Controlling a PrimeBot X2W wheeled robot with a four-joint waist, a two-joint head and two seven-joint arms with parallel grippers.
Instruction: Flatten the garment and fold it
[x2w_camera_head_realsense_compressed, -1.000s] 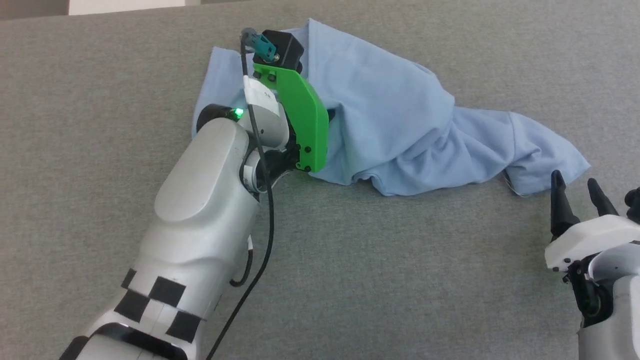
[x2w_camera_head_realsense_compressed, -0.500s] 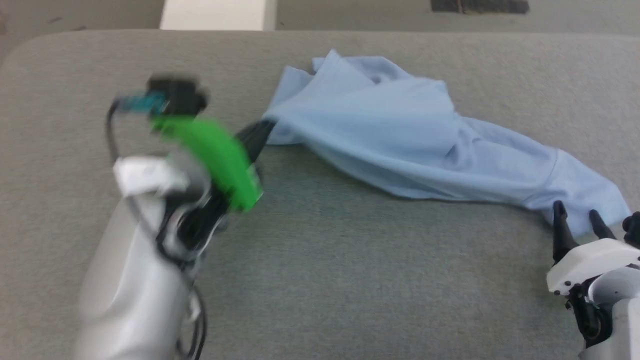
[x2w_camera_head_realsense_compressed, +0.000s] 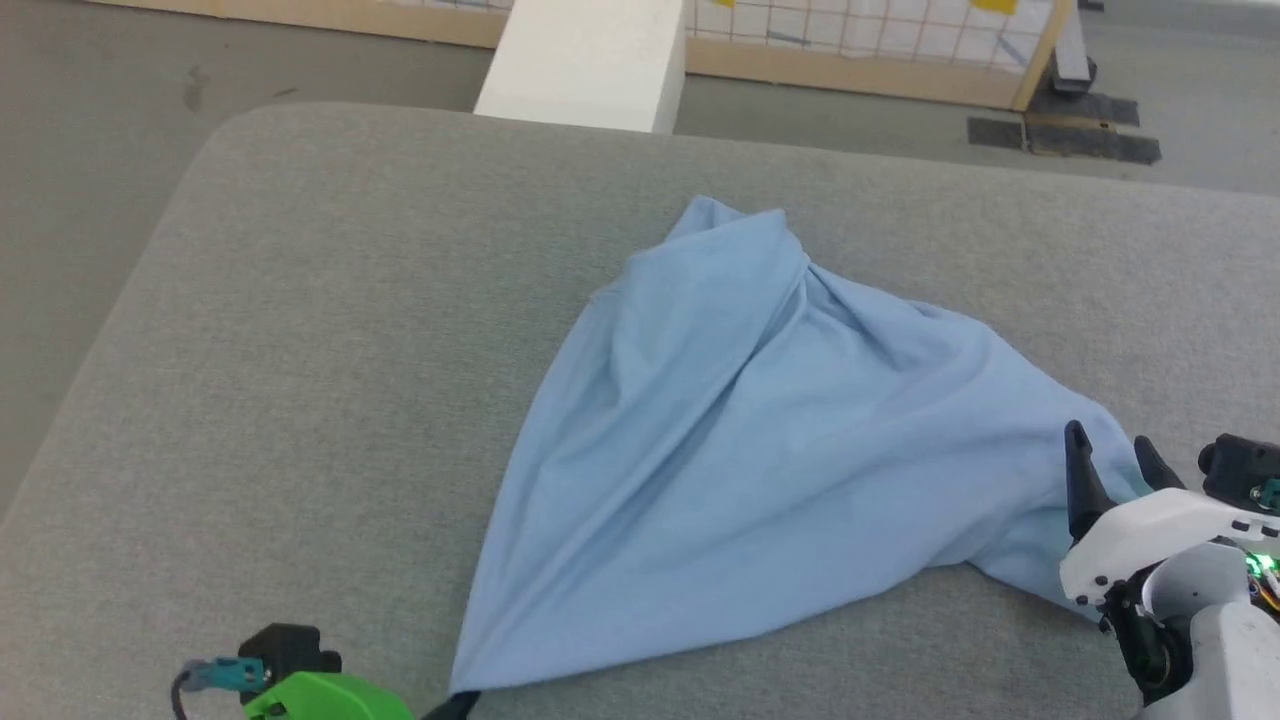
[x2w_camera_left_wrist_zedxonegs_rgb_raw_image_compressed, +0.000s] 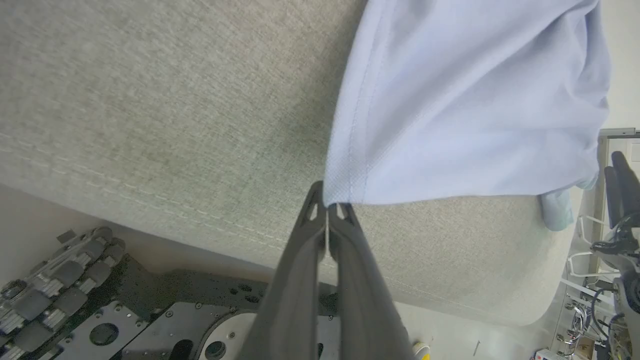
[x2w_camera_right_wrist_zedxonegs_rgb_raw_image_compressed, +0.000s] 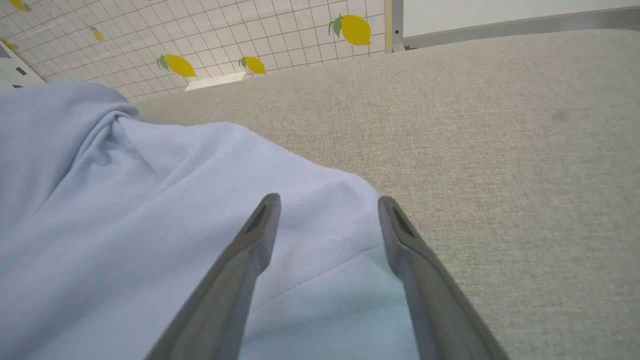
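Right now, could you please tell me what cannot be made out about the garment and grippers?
- Head view: folds of the garment hide its collar, sleeves and lettering.
- Head view: the bottom edge cuts off the left gripper, shut on a hem corner.
- Head view: the right gripper covers the garment's right end.
- Right wrist view: whether its open fingers touch the fabric cannot be told.

Left pincer (x2w_camera_left_wrist_zedxonegs_rgb_raw_image_compressed: 327, 212) clamped on garment (x2w_camera_left_wrist_zedxonegs_rgb_raw_image_compressed: 465, 100) hem corner, grey padded table (x2w_camera_left_wrist_zedxonegs_rgb_raw_image_compressed: 165, 110).

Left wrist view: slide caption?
Shut left end effector pinches a corner of the light blue cotton T-shirt over the grey fabric table.
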